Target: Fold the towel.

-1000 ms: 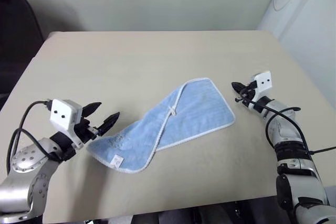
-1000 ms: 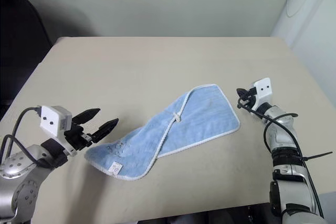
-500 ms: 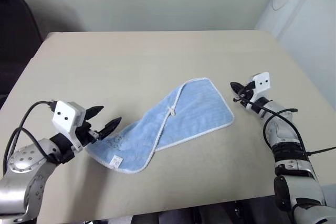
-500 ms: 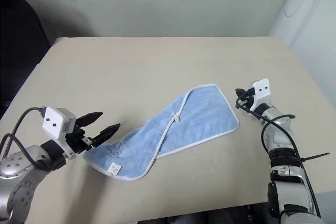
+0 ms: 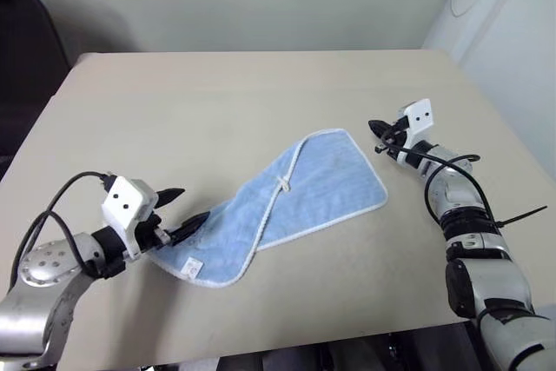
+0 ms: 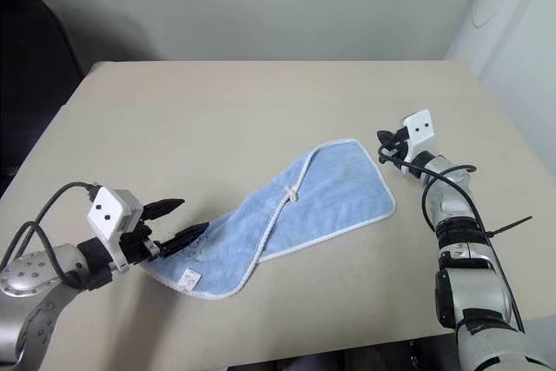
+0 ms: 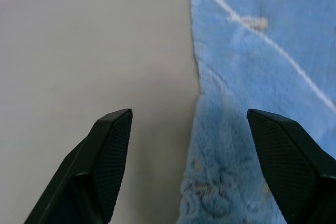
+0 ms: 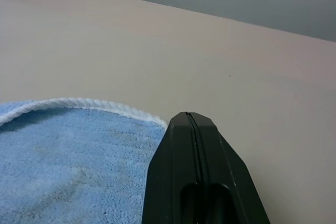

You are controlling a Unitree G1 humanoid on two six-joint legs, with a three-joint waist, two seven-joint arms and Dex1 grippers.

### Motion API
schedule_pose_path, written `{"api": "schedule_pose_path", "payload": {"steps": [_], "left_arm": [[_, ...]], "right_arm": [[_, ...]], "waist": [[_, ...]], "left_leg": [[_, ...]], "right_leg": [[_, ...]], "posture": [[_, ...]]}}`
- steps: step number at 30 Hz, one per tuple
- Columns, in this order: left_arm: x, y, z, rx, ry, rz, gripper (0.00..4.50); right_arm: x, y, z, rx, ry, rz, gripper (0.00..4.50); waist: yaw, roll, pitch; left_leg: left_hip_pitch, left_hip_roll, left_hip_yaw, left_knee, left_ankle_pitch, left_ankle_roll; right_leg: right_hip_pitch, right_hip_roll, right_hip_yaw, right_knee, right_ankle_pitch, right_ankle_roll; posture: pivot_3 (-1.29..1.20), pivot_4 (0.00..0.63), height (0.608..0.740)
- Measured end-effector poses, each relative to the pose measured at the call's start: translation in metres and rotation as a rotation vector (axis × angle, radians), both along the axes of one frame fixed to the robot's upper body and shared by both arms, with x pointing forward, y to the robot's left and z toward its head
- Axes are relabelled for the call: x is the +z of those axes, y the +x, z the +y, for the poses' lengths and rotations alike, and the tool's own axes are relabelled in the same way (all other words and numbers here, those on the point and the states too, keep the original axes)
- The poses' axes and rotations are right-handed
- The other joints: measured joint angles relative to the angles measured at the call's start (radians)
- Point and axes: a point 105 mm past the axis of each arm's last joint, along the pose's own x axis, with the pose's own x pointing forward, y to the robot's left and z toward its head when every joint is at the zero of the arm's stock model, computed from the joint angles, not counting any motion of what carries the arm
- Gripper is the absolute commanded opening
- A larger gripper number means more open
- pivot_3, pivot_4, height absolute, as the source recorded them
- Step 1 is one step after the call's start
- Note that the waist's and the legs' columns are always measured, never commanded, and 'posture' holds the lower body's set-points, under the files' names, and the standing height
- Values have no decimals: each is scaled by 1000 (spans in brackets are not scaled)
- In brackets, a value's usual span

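Note:
The light blue towel [image 5: 287, 202] lies folded over itself in a slanted band on the beige table [image 5: 217, 102], its white stitched edging running along the fold with a small white loop [image 5: 282, 182] at mid-length and a white label [image 5: 195, 266] near its lower left corner. My left gripper [image 5: 184, 208] is open at that lower left end, one finger over the cloth and one over bare table, as the left wrist view shows [image 7: 210, 129]. My right gripper [image 5: 375, 129] is shut, empty, just to the right of the towel's upper right corner [image 8: 131, 111].
A dark chair [image 5: 26, 32] stands beyond the table's far left corner. A pale wall runs behind the table and a white panel [image 5: 512, 32] rises at the right. Cables loop off both wrists.
My left gripper has dropped and shifted right until its fingers straddle the towel's left edge. My right gripper has risen and moved farther up the table, beside the towel's upper right corner.

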Motion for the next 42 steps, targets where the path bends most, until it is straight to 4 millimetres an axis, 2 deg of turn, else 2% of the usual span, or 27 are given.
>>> {"api": "schedule_pose_path", "payload": {"steps": [4,7,8,11,19,23,29,38,42], "left_arm": [[-2,-7,-10,-119,20,46,3787],[-7,-22,-20,-221,13,112,3787],[-7,-25,-22,-248,14,124,3830],[-8,-33,-27,-311,32,161,3847],[-14,-38,-33,-374,45,206,3847],[-14,-37,-33,-379,59,200,3847],[-16,-39,-33,-392,66,206,3847],[-20,-42,-32,-396,80,223,3847],[-22,-43,-32,-397,80,232,3847]], "right_arm": [[1,10,16,36,-28,44,0],[3,17,22,36,-10,80,0],[4,19,25,37,-9,89,170],[1,22,30,40,-33,124,868],[-18,22,34,45,-136,213,3657],[-27,21,40,52,-196,227,3657],[-32,23,51,25,-150,252,3657],[-33,28,49,-67,-107,254,3657],[-35,27,57,-51,-96,266,2795]], "waist": [[-2,0,0],[-2,0,0],[-2,0,0],[-1,0,0],[-2,0,0],[-6,0,0],[-8,1,0],[-8,1,0],[-9,1,0]], "left_leg": [[0,0,0,0,-1,-1],[-1,1,0,0,-3,-4],[-2,1,0,0,-3,-4],[-2,2,0,0,-3,-5],[-2,7,0,0,-4,-5],[-2,11,1,1,-4,-6],[-2,15,1,1,-6,-9],[-1,16,1,1,-7,-11],[-2,16,1,1,-8,-11]], "right_leg": [[-1,0,0,1,-1,-1],[-3,0,0,2,-2,-4],[-4,0,0,2,-2,-4],[-4,1,0,3,-3,-5],[-5,0,0,6,-3,-6],[-5,1,-1,6,-3,-6],[-6,6,-1,6,-4,-7],[-6,10,0,7,-5,-9],[-7,13,0,7,-5,-9]], "posture": [[0,150,740],[0,150,740],[0,150,740],[0,150,740],[0,150,740],[0,150,740],[0,150,740],[0,150,740],[0,150,740]]}}
